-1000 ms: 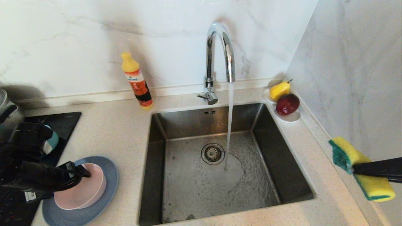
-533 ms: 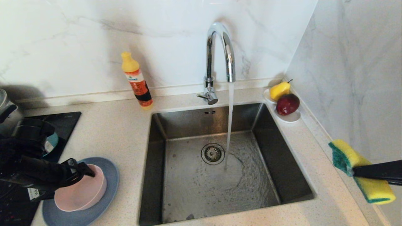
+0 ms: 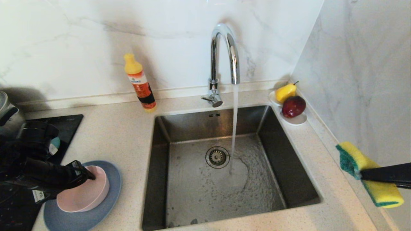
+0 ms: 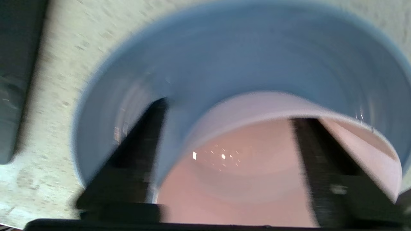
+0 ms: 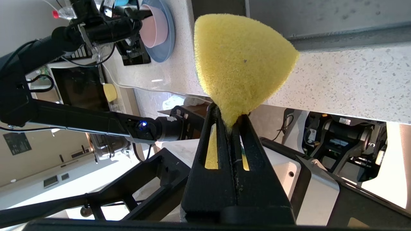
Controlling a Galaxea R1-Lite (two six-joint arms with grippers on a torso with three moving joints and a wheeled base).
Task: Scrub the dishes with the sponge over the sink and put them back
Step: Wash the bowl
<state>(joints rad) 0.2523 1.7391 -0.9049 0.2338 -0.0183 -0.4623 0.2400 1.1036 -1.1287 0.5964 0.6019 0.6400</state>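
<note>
On tabletop, head view: left end effector (image 3: 86,171) at pink bowl (image 3: 86,192), bowl on blue plate (image 3: 106,205) beside sink (image 3: 221,166).
Left wrist: fingers (image 4: 138,150) partly spread, straddling bowl wall (image 4: 257,106).
Right wrist: right end effector (image 5: 229,128) pinching sponge (image 5: 240,61).

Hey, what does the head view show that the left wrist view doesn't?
Head view only: the steel sink with the chrome tap running, an orange detergent bottle, and the yellow-green sponge clamped in the right gripper. Left wrist view only: the left gripper jaws straddling the bowl's rim. Both: the pale pink bowl on the slate-blue plate.
</note>
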